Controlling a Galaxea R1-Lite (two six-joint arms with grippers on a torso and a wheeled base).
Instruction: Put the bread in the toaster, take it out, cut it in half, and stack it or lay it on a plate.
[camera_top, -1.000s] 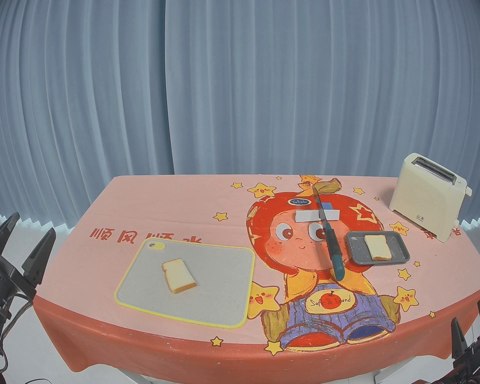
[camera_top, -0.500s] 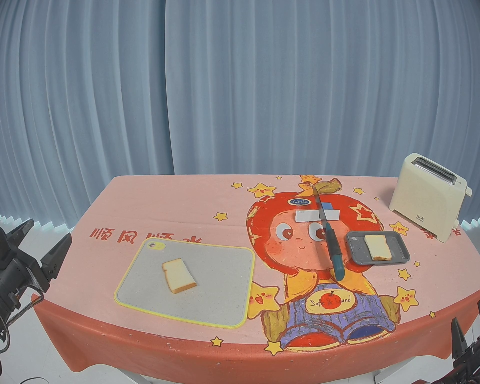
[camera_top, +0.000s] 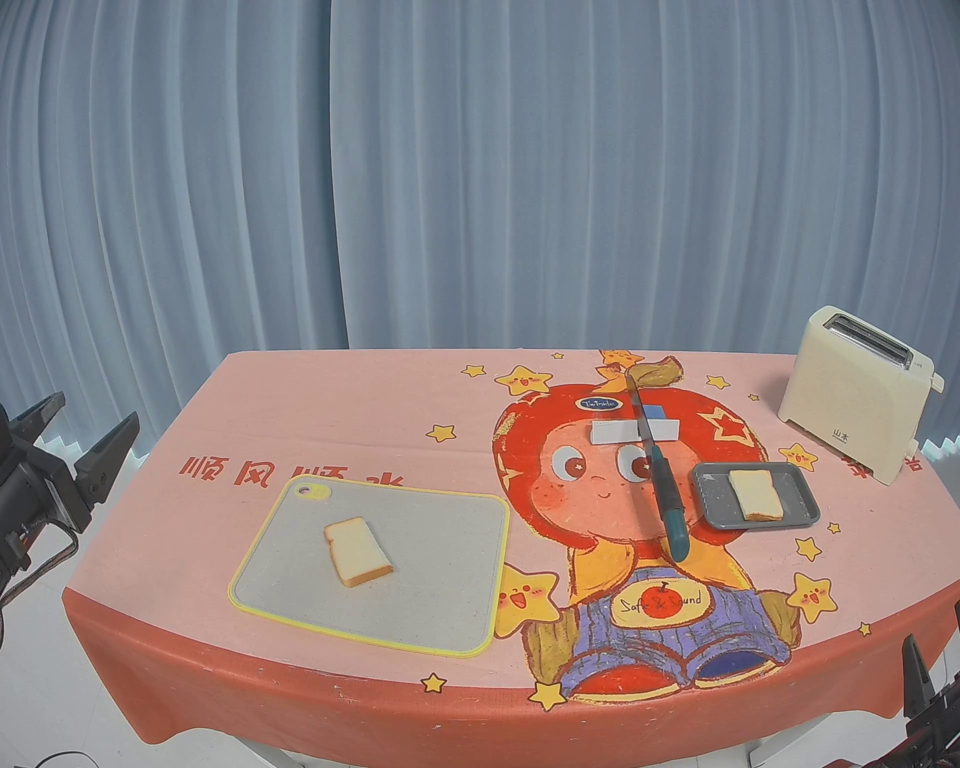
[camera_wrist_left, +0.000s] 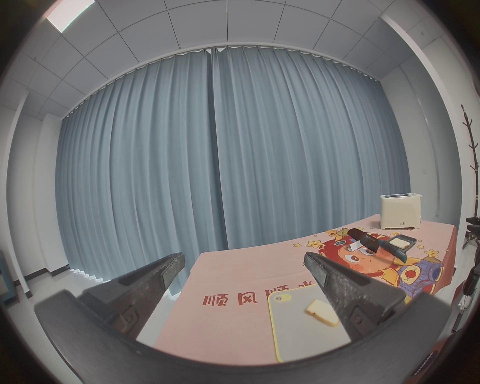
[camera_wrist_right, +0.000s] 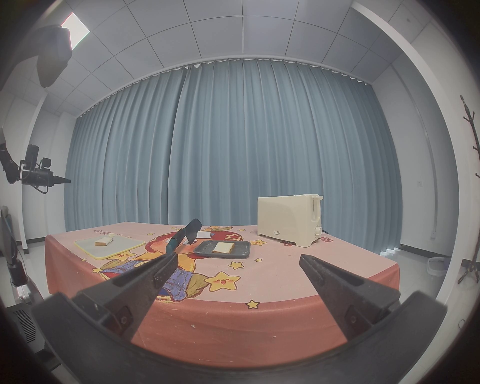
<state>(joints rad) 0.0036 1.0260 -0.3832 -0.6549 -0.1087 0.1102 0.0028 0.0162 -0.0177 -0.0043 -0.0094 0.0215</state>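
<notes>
- The pink table (camera_top: 300, 400) holds everything.
- The cutting board (camera_top: 430, 590) lies left, the toaster (camera_top: 855, 392) far right.
- The left claw (camera_wrist_left: 243, 260) and right claw (camera_wrist_right: 237, 260) gape wide, empty.
- A knife (camera_top: 655, 470) lies by the tray (camera_top: 715, 500).
- One bread slice (camera_top: 357, 551) is on the board, a second slice (camera_top: 755, 494) on the tray.

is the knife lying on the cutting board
No, the teal-handled knife lies apart from the grey yellow-rimmed cutting board, on the pink cartoon tablecloth beside the small grey tray.
</notes>
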